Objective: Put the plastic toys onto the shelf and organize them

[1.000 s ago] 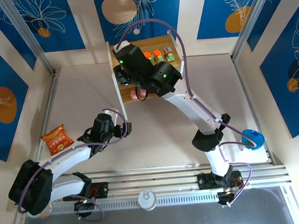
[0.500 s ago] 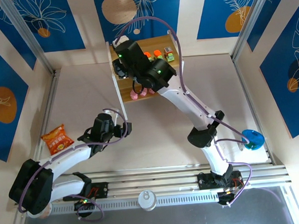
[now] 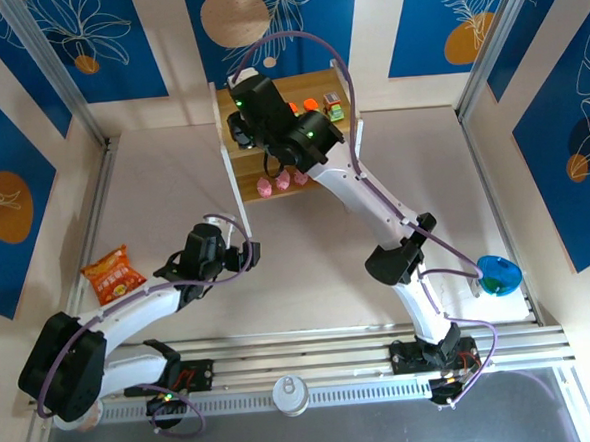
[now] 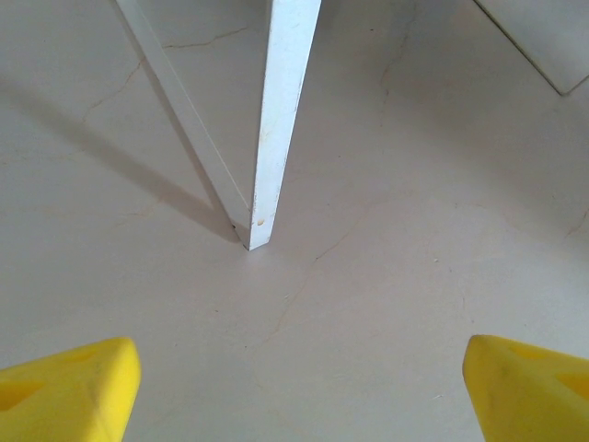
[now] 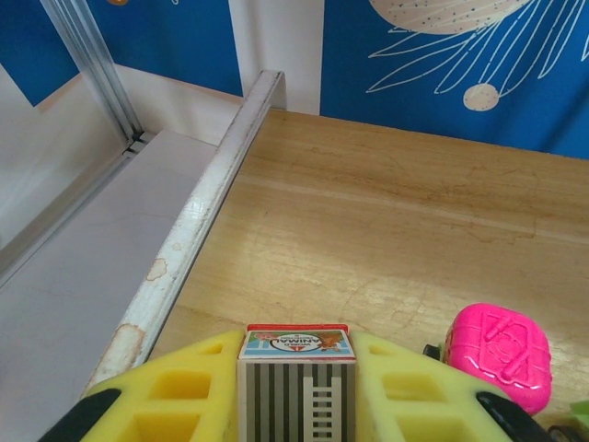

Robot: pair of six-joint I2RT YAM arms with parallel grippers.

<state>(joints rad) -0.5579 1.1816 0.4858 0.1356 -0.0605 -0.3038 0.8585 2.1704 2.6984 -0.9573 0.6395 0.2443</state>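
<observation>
Reaching farther than a second ago, the right arm [image 3: 374, 201] now hangs over the 11 o'clock corner of the shelf [image 3: 319, 83]. Its right pincer [image 5: 296, 348] is clamped on a striped toy [image 5: 296, 373]. Bare board lies at 12 o'clock from it and a pink-topped toy [image 5: 497, 354] at 4 o'clock, so a spot beside that toy looks nearest. The left pincer [image 4: 294, 396] stands apart by a shelf leg [image 4: 281, 120].

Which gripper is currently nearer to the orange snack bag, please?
Left. The open left gripper is a short way from the snack bag; the right gripper, shut on a toy, is over the far shelf.
</observation>
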